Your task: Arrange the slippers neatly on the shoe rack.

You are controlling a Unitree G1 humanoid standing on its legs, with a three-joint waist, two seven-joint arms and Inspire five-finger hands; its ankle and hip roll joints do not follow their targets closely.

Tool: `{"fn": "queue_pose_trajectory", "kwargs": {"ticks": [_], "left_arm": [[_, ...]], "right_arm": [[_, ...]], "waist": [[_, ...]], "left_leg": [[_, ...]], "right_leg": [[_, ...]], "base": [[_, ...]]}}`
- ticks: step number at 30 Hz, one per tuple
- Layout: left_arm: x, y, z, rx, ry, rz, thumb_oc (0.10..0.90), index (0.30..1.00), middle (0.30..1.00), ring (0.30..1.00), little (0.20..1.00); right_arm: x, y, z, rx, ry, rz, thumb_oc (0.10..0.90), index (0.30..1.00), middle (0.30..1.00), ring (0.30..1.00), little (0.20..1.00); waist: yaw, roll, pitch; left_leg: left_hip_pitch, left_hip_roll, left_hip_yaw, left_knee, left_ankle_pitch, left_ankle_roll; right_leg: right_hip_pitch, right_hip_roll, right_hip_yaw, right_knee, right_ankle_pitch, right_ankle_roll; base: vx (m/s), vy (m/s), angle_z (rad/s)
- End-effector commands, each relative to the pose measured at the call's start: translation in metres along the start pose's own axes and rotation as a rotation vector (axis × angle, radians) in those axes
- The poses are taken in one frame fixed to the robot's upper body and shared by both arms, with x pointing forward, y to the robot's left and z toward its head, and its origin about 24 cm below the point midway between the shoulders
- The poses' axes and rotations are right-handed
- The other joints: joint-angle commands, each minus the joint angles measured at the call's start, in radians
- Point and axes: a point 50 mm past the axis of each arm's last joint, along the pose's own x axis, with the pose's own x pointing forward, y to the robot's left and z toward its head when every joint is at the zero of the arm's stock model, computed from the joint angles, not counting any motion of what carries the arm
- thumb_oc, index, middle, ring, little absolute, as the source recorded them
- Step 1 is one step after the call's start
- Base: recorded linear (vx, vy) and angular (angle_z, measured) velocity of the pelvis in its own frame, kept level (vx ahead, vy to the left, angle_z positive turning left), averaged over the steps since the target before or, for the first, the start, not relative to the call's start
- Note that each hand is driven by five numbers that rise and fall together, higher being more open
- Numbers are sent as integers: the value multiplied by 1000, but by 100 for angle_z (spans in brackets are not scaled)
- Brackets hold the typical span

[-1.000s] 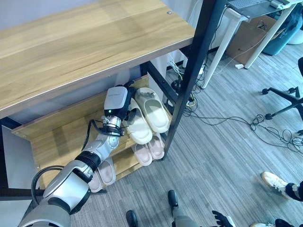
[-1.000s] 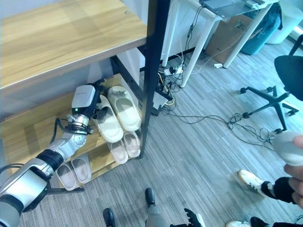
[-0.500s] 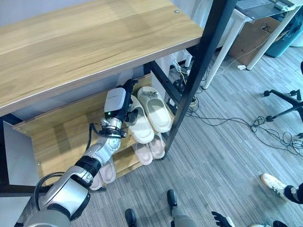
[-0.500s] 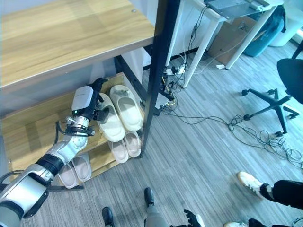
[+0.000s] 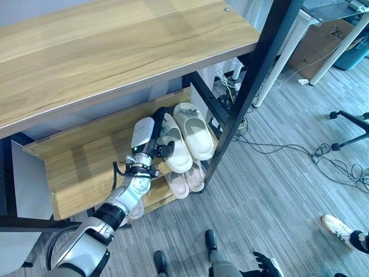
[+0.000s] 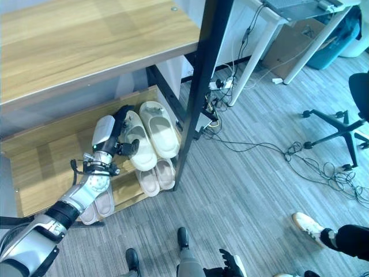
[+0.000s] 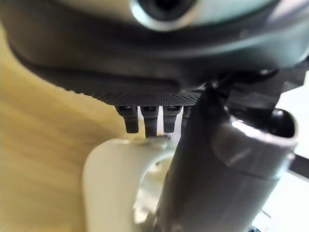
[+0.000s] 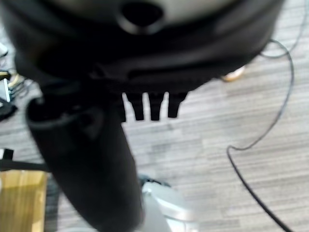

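Grey plank floor with loose cables, office-chair base at right edge, and a wood-and-black-steel shoe rack (image 5: 115, 43) filling the upper left of the eye views. Middle shelf (image 5: 86, 167) carries a cream slipper pair at centre frame: right-hand cream slipper (image 5: 195, 130) sits square against the black upright post (image 5: 248, 92), left-hand cream slipper (image 5: 174, 149) is touching it and angled a little, heel toward the shelf's front edge. Left hand (image 5: 151, 136) is on that slipper: fingers over its strap end, thumb hooked near the opening, but it has opened and is letting go of the slipper; the left wrist view shows fingertips (image 7: 147, 121) down on the cream strap and bare shelf wood beyond. Right hand (image 6: 229, 266) hangs low at bottom centre of the frame over the floor, fingers loosely spread, holding nothing. Lower shelf has a pink slipper pair (image 5: 185, 179) under the cream ones, and another pale pair (image 6: 98, 202) further left, partly hidden by the arm. My read: step is releasing the left cream slipper and drawing the hand away. To do it well, let go straight up and out so the thumb doesn't drag the strap. Risk: nudging the right slipper into the post or off the front lip.
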Motion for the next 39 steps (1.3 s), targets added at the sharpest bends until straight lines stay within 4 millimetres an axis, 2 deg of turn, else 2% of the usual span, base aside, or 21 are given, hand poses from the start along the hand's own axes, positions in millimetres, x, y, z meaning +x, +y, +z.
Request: {"fn": "queue_pose_trajectory", "kwargs": {"ticks": [1, 9, 10, 13, 14, 24, 25, 27, 28, 29, 33, 36, 38, 39], "left_arm": [[28, 29, 20, -59, -79, 138, 800, 900, 900, 900, 900], [25, 34, 21, -118, -83, 172, 800, 900, 900, 900, 900], [21, 41, 24, -161, -99, 243, 800, 900, 900, 900, 900], [17, 43, 24, -193, -96, 278, 800, 900, 900, 900, 900], [14, 50, 25, -230, -105, 324, 800, 900, 900, 900, 900], [-8, 70, 29, -394, -148, 420, 800, 900, 900, 900, 900], [-18, 70, 25, -431, -138, 411, 800, 900, 900, 900, 900], [-25, 69, 22, -460, -128, 393, 800, 900, 900, 900, 900], [-38, 65, 17, -519, -101, 360, 800, 900, 900, 900, 900], [-39, 65, 16, -520, -100, 359, 800, 900, 900, 900, 900], [-74, 61, -2, -570, -25, 283, 800, 900, 900, 900, 900], [-107, 51, -19, -745, 96, 184, 800, 900, 900, 900, 900], [-126, 46, -29, -902, 186, 196, 800, 900, 900, 900, 900], [-136, 42, -35, -902, 240, 193, 800, 900, 900, 900, 900]], "right_arm": [[1, -8, -3, -5, 15, -23, 800, 900, 900, 900, 900], [-1, -3, -8, -7, 39, -4, 800, 900, 900, 900, 900], [-2, 1, -10, 4, 46, 7, 800, 900, 900, 900, 900], [-3, 3, -11, 6, 55, 13, 800, 900, 900, 900, 900], [-3, 5, -12, 12, 61, 15, 800, 900, 900, 900, 900], [-4, 10, -14, 40, 97, 23, 800, 900, 900, 900, 900], [-4, 11, -15, 48, 108, 27, 800, 900, 900, 900, 900], [-5, 12, -17, 50, 117, 30, 800, 900, 900, 900, 900], [-5, 14, -18, 59, 127, 35, 800, 900, 900, 900, 900], [-5, 14, -19, 58, 128, 36, 800, 900, 900, 900, 900], [-6, 15, -21, 83, 147, 35, 800, 900, 900, 900, 900], [-4, 9, -19, 81, 146, 19, 800, 900, 900, 900, 900], [-3, 8, -17, 72, 140, 17, 800, 900, 900, 900, 900], [-3, 7, -17, 70, 138, 14, 800, 900, 900, 900, 900]], "waist": [[-4, 14, -34], [-1, 15, -41], [2, 10, -47], [4, 8, -48], [6, 7, -52], [29, -3, -80], [36, -4, -90], [40, -4, -95], [51, -6, -104], [50, -6, -105], [78, -10, -126], [103, -9, -137], [114, -9, -138], [119, -11, -139]], "left_leg": [[-9, -10, -93, 3, -44, -10], [-4, -10, -95, 3, -47, -9], [6, -10, -96, 3, -52, -9], [17, -8, -95, 3, -54, -10], [27, -8, -96, 3, -56, -11], [88, -9, -100, 3, -66, -13], [102, -10, -103, 3, -68, -13], [109, -11, -104, 3, -69, -12], [120, -13, -108, 3, -70, -11], [121, -13, -108, 3, -70, -11], [143, -15, -117, 3, -74, -9], [159, -17, -125, 3, -74, -5], [164, -20, -129, 3, -72, -3], [164, -20, -130, 3, -71, -2]], "right_leg": [[64, 19, -18, 6, -114, 51], [71, 19, -19, 6, -116, 51], [81, 20, -20, 6, -120, 49], [92, 20, -22, 6, -123, 49], [102, 21, -23, 6, -126, 49], [169, 22, -34, 6, -139, 50], [185, 22, -38, 6, -140, 50], [193, 21, -41, 6, -141, 50], [206, 22, -47, 6, -142, 49], [207, 22, -47, 6, -142, 49], [237, 21, -63, 6, -149, 48], [261, 19, -77, 6, -152, 47], [269, 18, -82, 6, -151, 47], [271, 17, -84, 6, -151, 47]], "base": [[0, 0, 0], [0, 0, 0], [0, 0, 0], [26, -7, -1], [0, 0, 0], [28, -5, 3], [24, -11, 8], [8, 0, 2], [0, 0, 0], [-11, 4, 3], [-13, -2, 4], [-45, 13, 16], [-74, 17, 17], [-74, 10, 13]]}}
